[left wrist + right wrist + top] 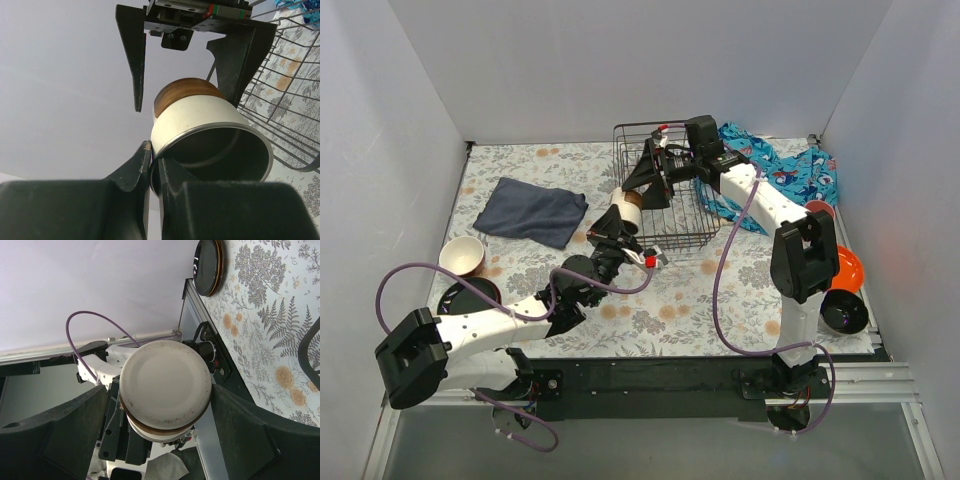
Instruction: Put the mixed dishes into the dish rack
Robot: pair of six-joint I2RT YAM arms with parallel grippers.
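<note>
1. Surface: table (720,300) under a grey-and-tan floral print, boxed in by plain white walls (620,60) on three sides.
2. Nearest the bases: dark plate (468,297) well off to the left of the left gripper (155,162), with the tan bowl (461,255) just beyond it. Dark bowl (843,312) and orange plate (850,268) sit side by side, well right of both grippers.
3. Left gripper: jaws pinched on the rim of the metallic cup (200,120), one finger inside the mouth and one outside. The cup is off the table, lying sideways, mouth toward the left wrist.
4. Right gripper (162,390): jaws spread wide, straddling the cup's base end. One finger stands clear of the cup. The other sits close against it; contact can't be told.
5. Cup look: cream outer wall, grey metal rim and interior, brown wood-tone band at the base, flat cream bottom with faint scuffs.
6. Dish rack (690,215): black wire basket just beside the cup, on the right gripper's side.
7. Farther out: folded navy cloth (532,210) well left of the grippers, blue patterned cloth (790,170) beyond the rack.
</note>
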